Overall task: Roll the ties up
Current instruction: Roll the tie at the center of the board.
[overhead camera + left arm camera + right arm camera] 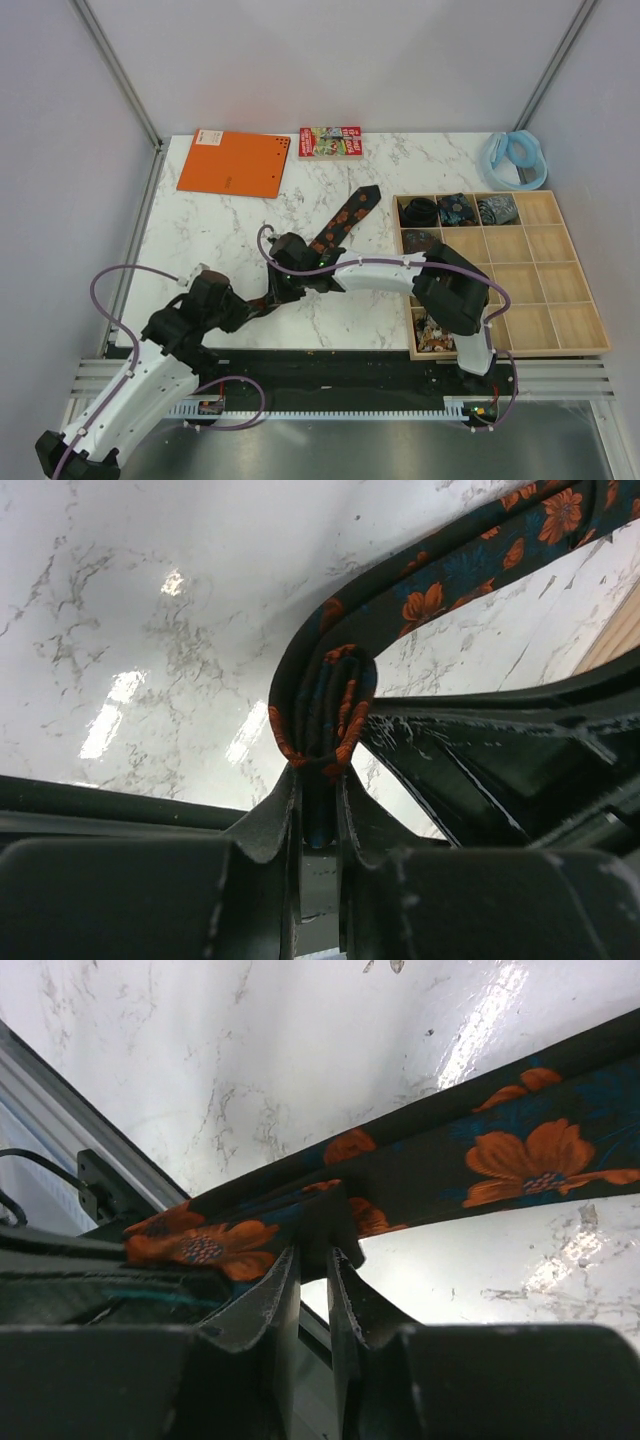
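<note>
Left of the wooden tray [578, 345], the flowered tie [348, 218] lies stretched out; left gripper [318, 780] pinches its small coil, right gripper [313, 1250] nips the strip beside it. I'd keep tension even so the layers stack flush

From above, the flowered tie [350, 215] vanishes under the left hand, so its narrow end cannot be seen. The right arm partly covers the near-left compartment of the wooden tray [560, 345]. The rolled ties [456, 208] in the tray's far row are too small for their patterns to be told, and both wrist views cut the flowered tie off at the right edge.
</note>
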You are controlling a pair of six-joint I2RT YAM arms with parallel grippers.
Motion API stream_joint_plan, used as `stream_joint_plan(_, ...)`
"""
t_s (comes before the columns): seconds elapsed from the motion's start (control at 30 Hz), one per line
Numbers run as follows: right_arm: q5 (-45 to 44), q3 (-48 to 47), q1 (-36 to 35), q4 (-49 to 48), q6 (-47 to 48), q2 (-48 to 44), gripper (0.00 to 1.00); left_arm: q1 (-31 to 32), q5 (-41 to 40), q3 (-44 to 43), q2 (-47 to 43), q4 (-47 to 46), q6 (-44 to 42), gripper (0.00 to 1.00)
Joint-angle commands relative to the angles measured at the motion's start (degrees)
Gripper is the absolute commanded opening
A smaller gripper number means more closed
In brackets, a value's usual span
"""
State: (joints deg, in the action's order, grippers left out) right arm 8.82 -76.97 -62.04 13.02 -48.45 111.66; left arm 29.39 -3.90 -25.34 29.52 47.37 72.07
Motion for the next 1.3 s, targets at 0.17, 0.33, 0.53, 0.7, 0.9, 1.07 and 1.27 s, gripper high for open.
stream_joint_plan(0.17, -3.9, -3.89, -0.71, 0.17, -1.12, 2.69, 0.23, 0.14, -0.14, -3.84, -3.58, 5.88, -0.97, 0.05)
stream_joint_plan(0.33, -2.32, -6.0, -0.8, -0.09, -1.04, 5.76, 0.22, 0.14, 0.3, -4.45, -3.33, 6.33, -0.97, 0.05)
stream_joint_plan(0.53, -0.74, -5.65, -1.77, -1.67, -1.65, 7.17, 0.21, 0.06, -0.58, -5.86, 0.8, 4.84, -2.55, 0.05)
stream_joint_plan(0.7, 1.63, -5.47, -2.56, -3.26, -2.44, 7.61, 0.21, 0.14, -1.9, -8.05, 5.72, 2.29, -4.92, 0.05)
stream_joint_plan(0.9, 3.31, -7.4, -2.91, -3.96, -2.44, 8.31, 0.21, 0.06, -2.95, -11.3, 14.51, -1.4, -8.17, 0.05)
stream_joint_plan(1.07, 4.28, -9.69, -2.82, -2.47, -0.69, 9.89, 0.22, 0.06, -4.09, -13.32, 21.35, -5.18, -10.63, 0.05)
stream_joint_plan(1.27, 3.49, -9.78, -0.19, 1.92, 2.74, 10.25, 0.26, 0.06, -4.1, -14.3, 29.27, -7.56, -13.54, 0.04)
